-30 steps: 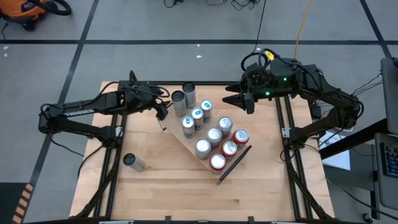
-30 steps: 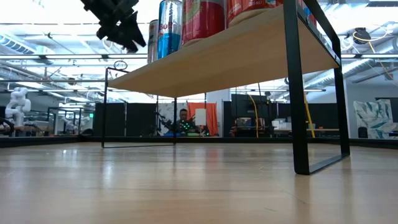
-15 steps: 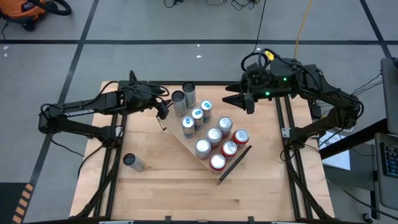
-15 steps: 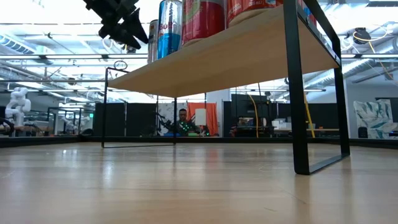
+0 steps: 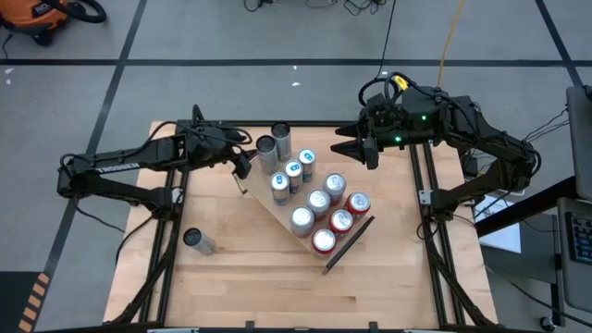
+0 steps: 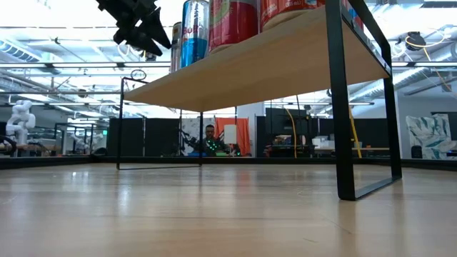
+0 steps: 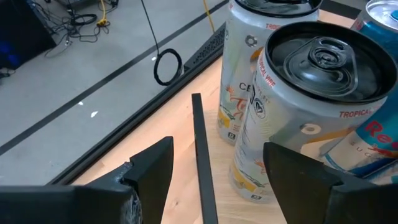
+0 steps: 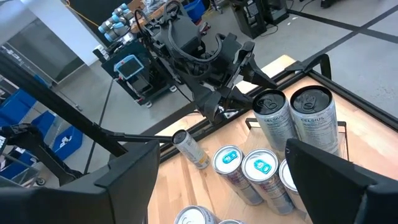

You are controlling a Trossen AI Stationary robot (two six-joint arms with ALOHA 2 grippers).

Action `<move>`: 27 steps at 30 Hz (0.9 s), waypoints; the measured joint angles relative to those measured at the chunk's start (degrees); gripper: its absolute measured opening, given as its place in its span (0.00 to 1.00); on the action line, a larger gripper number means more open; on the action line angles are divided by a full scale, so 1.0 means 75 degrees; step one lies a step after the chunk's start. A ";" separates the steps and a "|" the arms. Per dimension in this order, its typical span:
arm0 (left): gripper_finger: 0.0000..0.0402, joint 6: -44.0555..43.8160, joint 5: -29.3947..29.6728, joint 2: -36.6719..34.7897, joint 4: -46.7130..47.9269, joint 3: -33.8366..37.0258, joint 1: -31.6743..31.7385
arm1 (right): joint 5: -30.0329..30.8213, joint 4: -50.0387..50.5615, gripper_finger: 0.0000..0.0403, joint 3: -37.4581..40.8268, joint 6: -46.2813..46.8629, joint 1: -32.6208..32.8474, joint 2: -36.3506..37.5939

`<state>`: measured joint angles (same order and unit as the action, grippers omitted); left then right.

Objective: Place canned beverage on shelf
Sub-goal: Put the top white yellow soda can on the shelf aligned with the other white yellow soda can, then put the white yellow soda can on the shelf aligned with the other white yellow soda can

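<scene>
Nothing has changed over the last second: left gripper [image 5: 242, 167] is held open, empty, just beside a can [image 5: 265, 148] on the shelf [image 5: 277, 216]; right gripper [image 5: 356, 149] is open. One can [image 5: 197, 240] stands on the desk [image 5: 250, 277], well apart.

The left arm reaches in from the left edge of the surface, stretched nearly level, its left claw [image 5: 242, 168] held up off the surface with fingers [image 7: 152, 171] parted and nothing between them. The right arm bends in from the far right corner, its right claw [image 5: 354, 148] raised, spread wide and empty.
</scene>
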<state>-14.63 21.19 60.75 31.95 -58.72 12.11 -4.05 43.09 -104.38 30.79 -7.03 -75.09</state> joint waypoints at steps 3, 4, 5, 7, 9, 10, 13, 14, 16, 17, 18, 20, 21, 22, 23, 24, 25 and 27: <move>0.62 -0.0001 0.0014 0.0000 0.0040 0.0000 -0.0034 | 0.0000 0.0000 0.80 0.0000 0.0003 0.0000 0.0000; 0.62 0.0000 0.0044 0.0000 0.0075 0.0000 -0.0034 | 0.0000 0.0000 0.80 0.0000 0.0000 0.0003 0.0000; 0.62 0.0000 0.0091 0.0000 0.0104 0.0000 -0.0034 | 0.0000 0.0000 0.80 0.0000 0.0000 0.0000 0.0000; 0.62 0.0000 0.0232 0.0000 0.0241 -0.0024 -0.0034 | 0.0000 0.0000 0.80 0.0000 0.0002 0.0000 0.0000; 0.62 -0.0003 0.0329 -0.0023 0.0458 -0.0136 -0.0034 | -0.0002 0.0000 0.80 0.0000 0.0000 0.0002 0.0000; 0.62 -0.0008 0.0356 -0.0036 0.0529 -0.0220 -0.0034 | -0.0006 0.0000 0.80 0.0000 0.0000 0.0001 0.0000; 0.62 -0.0195 0.0295 -0.0089 0.0988 -0.0609 -0.0043 | -0.0012 0.0003 0.80 0.0000 -0.0006 0.0002 0.0000; 0.62 -0.0317 0.0192 -0.0093 0.1220 -0.0789 -0.0066 | -0.0022 0.0003 0.80 0.0000 -0.0003 0.0003 0.0000; 0.62 -0.0574 -0.0039 -0.0093 0.1836 -0.1191 -0.0167 | -0.0043 0.0004 0.80 0.0000 -0.0019 0.0002 0.0000; 0.62 -0.0675 -0.0180 -0.0093 0.2183 -0.1394 -0.0248 | -0.0047 0.0005 0.80 0.0000 -0.0034 0.0000 0.0000; 0.62 -0.0819 -0.0312 -0.0093 0.2520 -0.1593 -0.0344 | -0.0048 0.0004 0.80 0.0000 -0.0072 0.0003 0.0000; 0.62 -0.1208 -0.0520 -0.0093 0.3087 -0.1987 -0.0589 | -0.0055 0.0006 0.80 0.0000 -0.0159 0.0003 0.0000; 0.62 -0.1415 -0.0608 -0.0093 0.3329 -0.2156 -0.0732 | -0.0055 0.0006 0.80 0.0000 -0.0213 0.0003 0.0000; 0.62 -0.1630 -0.0669 -0.0093 0.3561 -0.2328 -0.0883 | -0.0056 0.0006 0.80 0.0000 -0.0253 0.0003 0.0000; 0.62 -0.1868 -0.0724 -0.0093 0.3774 -0.2502 -0.1052 | -0.0058 0.0006 0.80 0.0000 -0.0306 0.0003 0.0000; 0.62 -0.2102 -0.0794 -0.0093 0.3968 -0.2657 -0.1230 | -0.0058 0.0009 0.80 0.0000 -0.0364 0.0003 0.0000; 0.62 -0.2342 -0.0849 -0.0093 0.4178 -0.2802 -0.1405 | -0.0058 0.0009 0.80 0.0000 -0.0410 0.0001 0.0000; 0.62 -0.2823 -0.0996 -0.0082 0.4504 -0.3021 -0.1752 | -0.0058 0.0019 0.80 0.0000 -0.0496 0.0003 0.0000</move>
<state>-35.81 13.72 60.13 65.73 -81.38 -1.03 -4.49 43.23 -104.38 27.07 -7.01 -75.09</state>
